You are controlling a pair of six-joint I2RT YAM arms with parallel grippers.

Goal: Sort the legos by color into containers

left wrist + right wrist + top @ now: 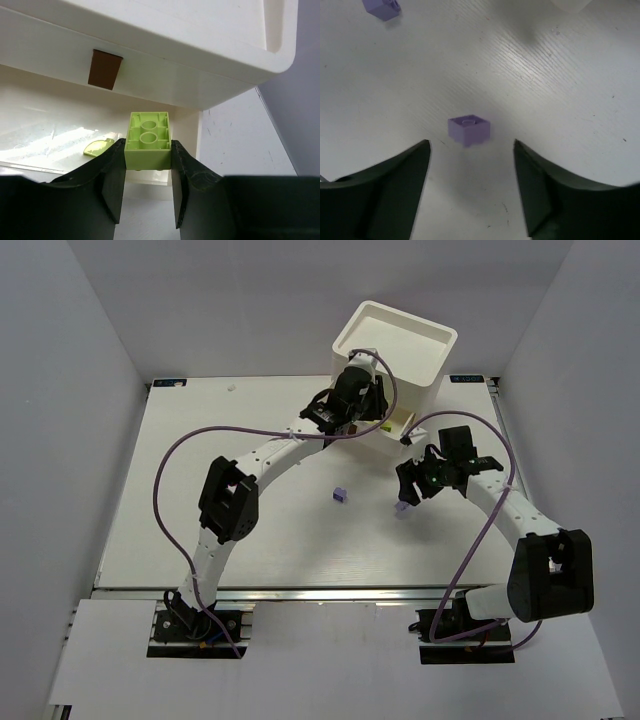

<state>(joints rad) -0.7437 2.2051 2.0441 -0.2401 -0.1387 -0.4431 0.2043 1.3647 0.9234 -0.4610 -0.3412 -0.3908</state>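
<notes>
The left pincer [148, 150] is clenching a lime brick [148, 137] over the open drawer [40, 135], seemingly beside another lime piece [97, 146], and should be letting go right now, while the right pincer [470, 165] is hanging spread above a purple brick [469, 130] on the counter [560, 100].

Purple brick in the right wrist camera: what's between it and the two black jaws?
Only bare white table. In the right wrist view the purple brick sits just beyond the open jaws, lined up with their gap, touching neither.
</notes>
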